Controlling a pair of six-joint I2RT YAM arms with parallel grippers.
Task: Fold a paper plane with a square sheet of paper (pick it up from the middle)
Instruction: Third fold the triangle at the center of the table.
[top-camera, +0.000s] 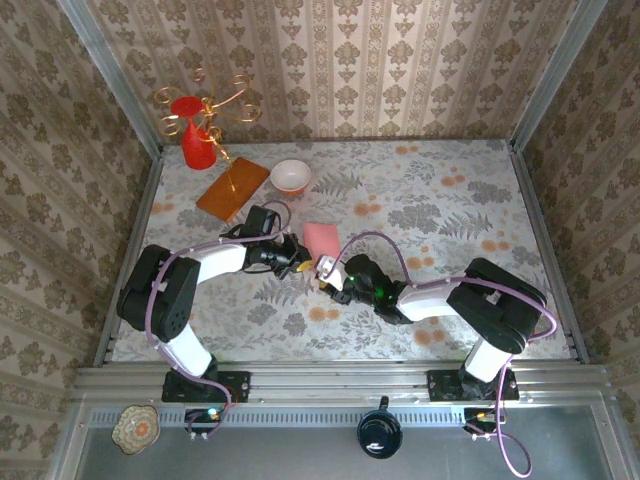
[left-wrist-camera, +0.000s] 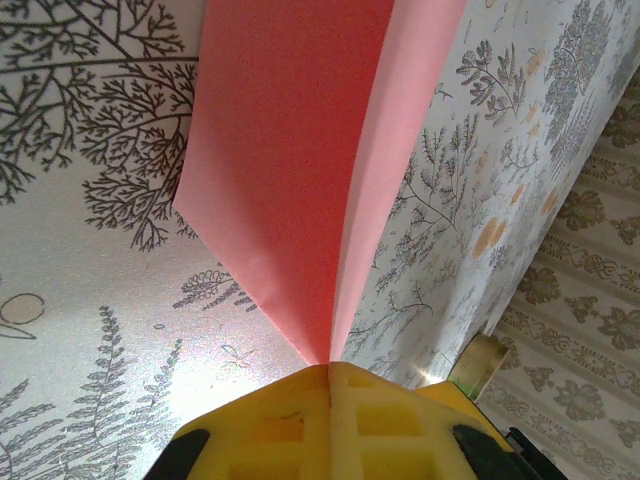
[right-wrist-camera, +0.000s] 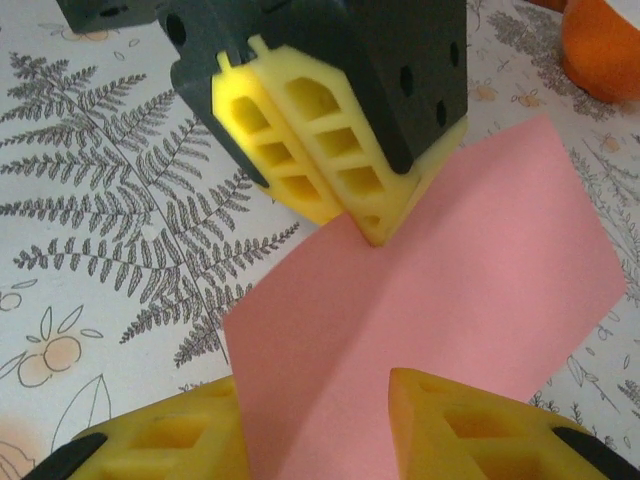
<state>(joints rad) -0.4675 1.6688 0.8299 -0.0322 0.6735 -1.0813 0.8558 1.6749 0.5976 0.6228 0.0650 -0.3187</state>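
Plainly, the job is at an early stage. Near the middle of the patterned bench (top-camera: 450, 230), just ahead of both arms, the square sheet of paper (top-camera: 323, 237) is bent along one line into a shallow V, a half rising on each side. No nose folds, wings or pointed dart shape show yet, so most of the folding looks left to do. That crease is its main axis for now. It runs from the left gripper (left-wrist-camera: 328, 372) across the sheet away from both arms, roughly front to back on the bench. The left gripper is closed tight on one end of the crease, holding the sheet. The right gripper stands wide, one finger on each side of the sheet's edge, not pinching it.
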